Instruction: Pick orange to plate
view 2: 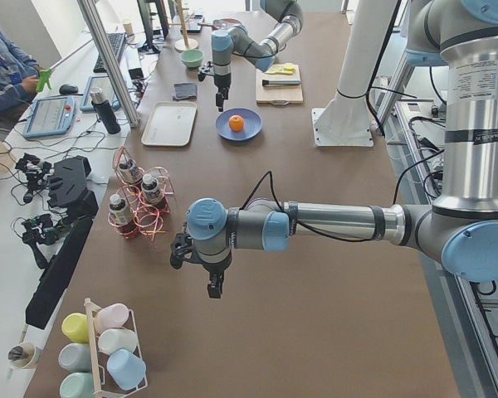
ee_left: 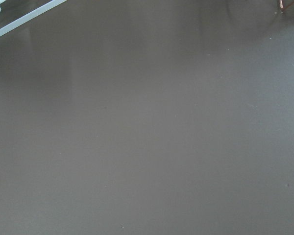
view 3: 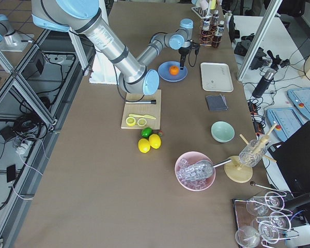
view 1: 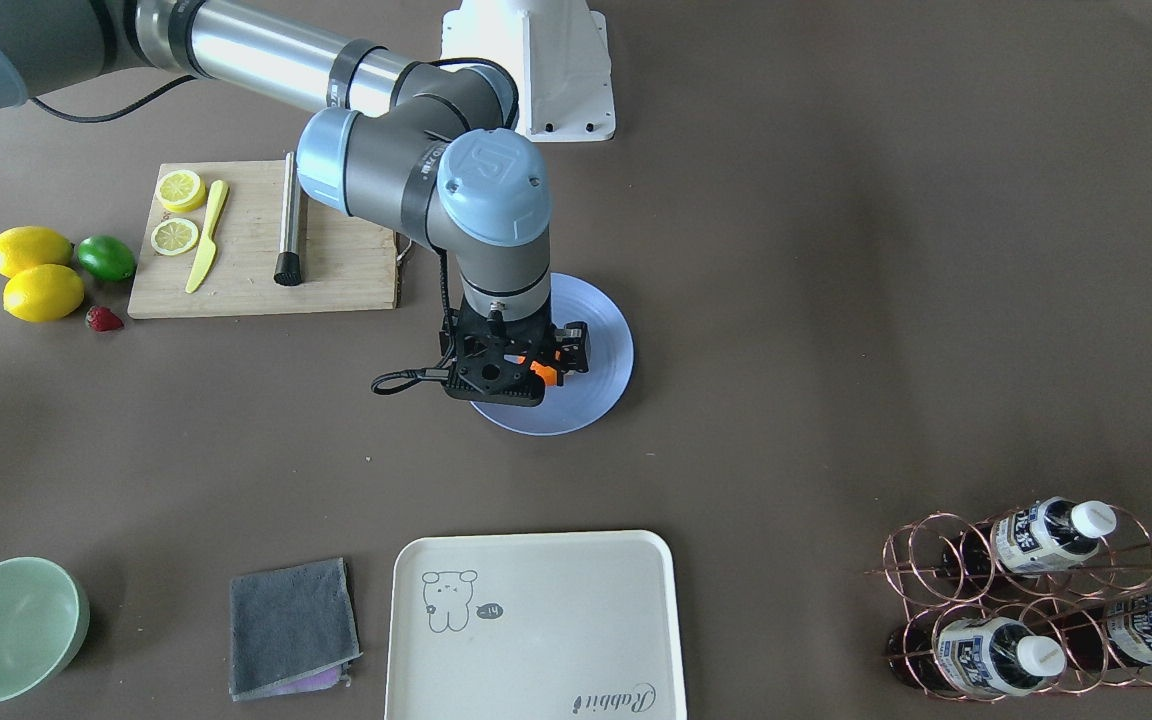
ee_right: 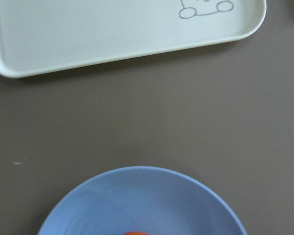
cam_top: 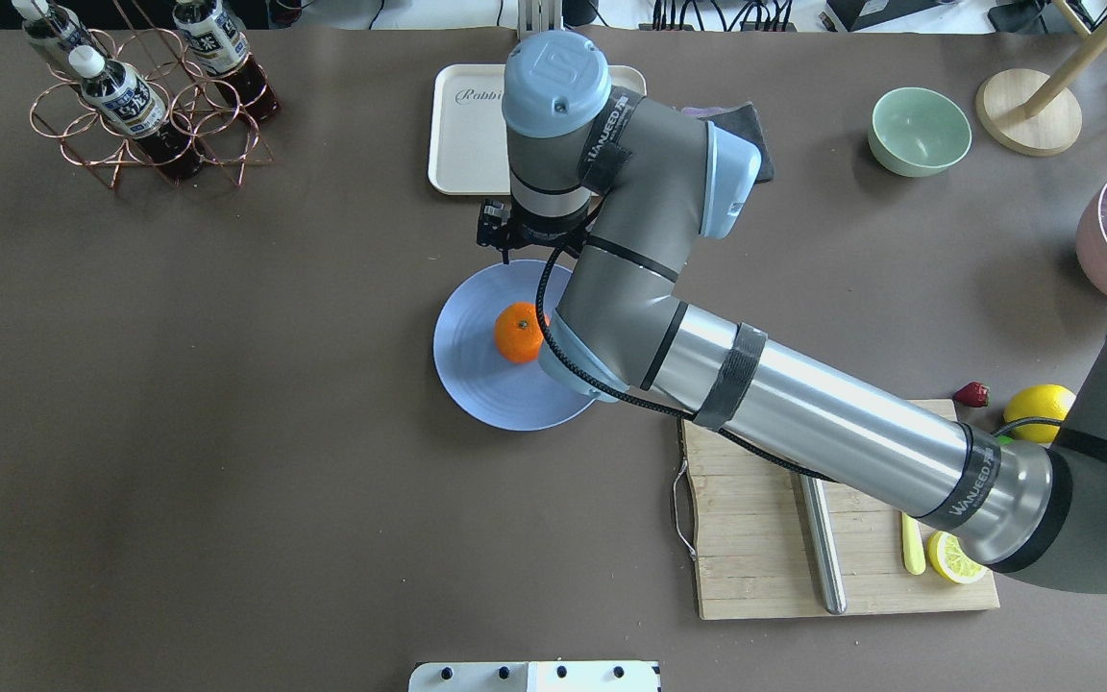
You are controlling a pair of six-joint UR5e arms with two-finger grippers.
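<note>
Right gripper (view 1: 511, 368) of mine hung above the round, matte periwinkle-blue plate (view 1: 604, 350) in the front view, the small round bright orange (view 1: 539, 372) glowing past its black frame; released or clenched, I could not tell. Overhead, the orange lay on the plate, apart from the gripper, which stood by the rim nearest the cream rectangular tray (cam_top: 462, 144). From the left end, my left gripper (view 2: 214, 287) hovered over the brown counter (view 2: 315, 315), well apart, its state unreadable. My right wrist camera saw plate below, tray above.
</note>
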